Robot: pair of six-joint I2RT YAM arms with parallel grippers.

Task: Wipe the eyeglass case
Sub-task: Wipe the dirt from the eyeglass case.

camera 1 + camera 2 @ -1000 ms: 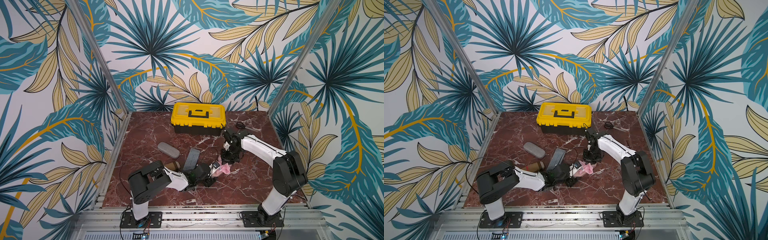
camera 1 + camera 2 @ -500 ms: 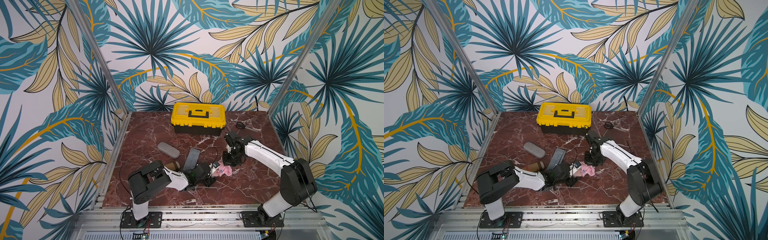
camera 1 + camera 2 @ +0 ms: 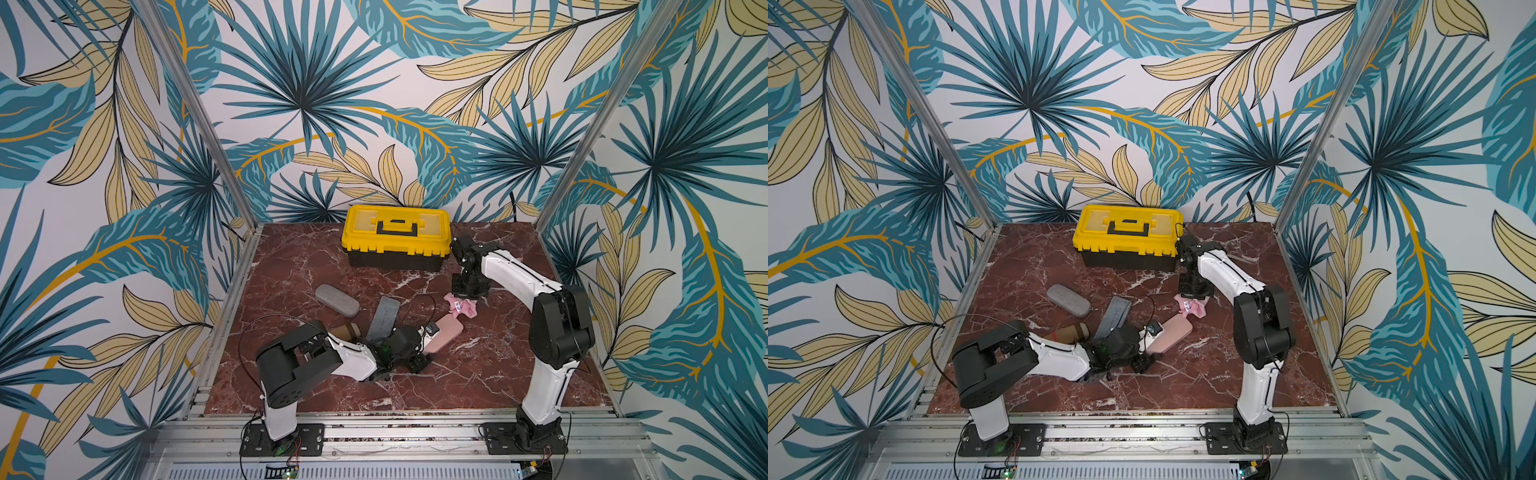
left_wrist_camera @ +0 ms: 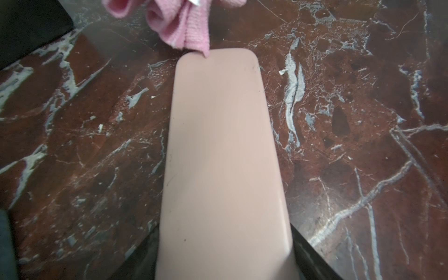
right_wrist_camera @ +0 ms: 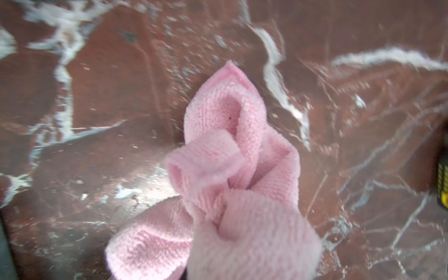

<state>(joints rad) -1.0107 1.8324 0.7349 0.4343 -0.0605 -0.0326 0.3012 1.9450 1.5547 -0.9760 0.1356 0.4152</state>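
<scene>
A pink eyeglass case (image 3: pixel 446 332) (image 3: pixel 1174 331) (image 4: pixel 223 145) lies flat on the marble table, right of centre. My left gripper (image 3: pixel 424 347) (image 3: pixel 1148 345) (image 4: pixel 225 266) is shut on the case's near end, with a dark finger (image 4: pixel 312 261) at each side. A crumpled pink cloth (image 3: pixel 461 305) (image 3: pixel 1192 307) (image 5: pixel 232 194) hangs from my right gripper (image 3: pixel 467 293) (image 3: pixel 1194 293), which is shut on it just behind the case's far end. In the left wrist view a corner of the cloth (image 4: pixel 184 26) reaches the case's far edge. The cloth hides the right fingers in the right wrist view.
A yellow toolbox (image 3: pixel 397 237) stands at the back, close behind the right wrist. Left of the pink case lie a grey hard case (image 3: pixel 336 300), a flat grey pouch (image 3: pixel 383 318) and a brown case (image 3: pixel 345 331), beside the left arm.
The right gripper has carried the cloth back off the pink case toward the toolbox, and its elbow has swung to the back left. The left arm and the case have stayed still.
</scene>
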